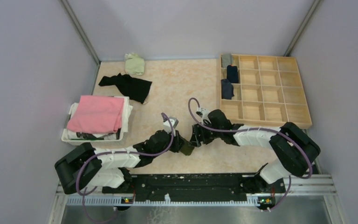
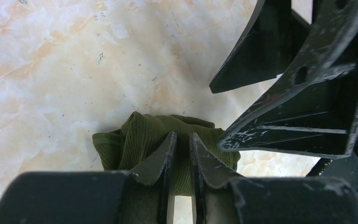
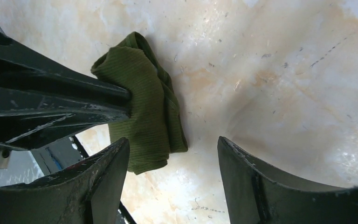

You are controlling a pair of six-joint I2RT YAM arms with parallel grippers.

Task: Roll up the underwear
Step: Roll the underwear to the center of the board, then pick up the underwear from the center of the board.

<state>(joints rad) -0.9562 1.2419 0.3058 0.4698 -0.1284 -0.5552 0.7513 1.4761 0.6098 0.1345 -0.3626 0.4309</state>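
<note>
basket left, tray right, rolled underwear between

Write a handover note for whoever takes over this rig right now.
Grippers: left gripper shut on the olive underwear, bunched on the table; right gripper open beside it, holding nothing.
Done: three rolled pieces sit in the wooden organizer, left column.
To do: finish and stow the olive one; dark underwear and a pale green piece lie unrolled at the far left.
</note>
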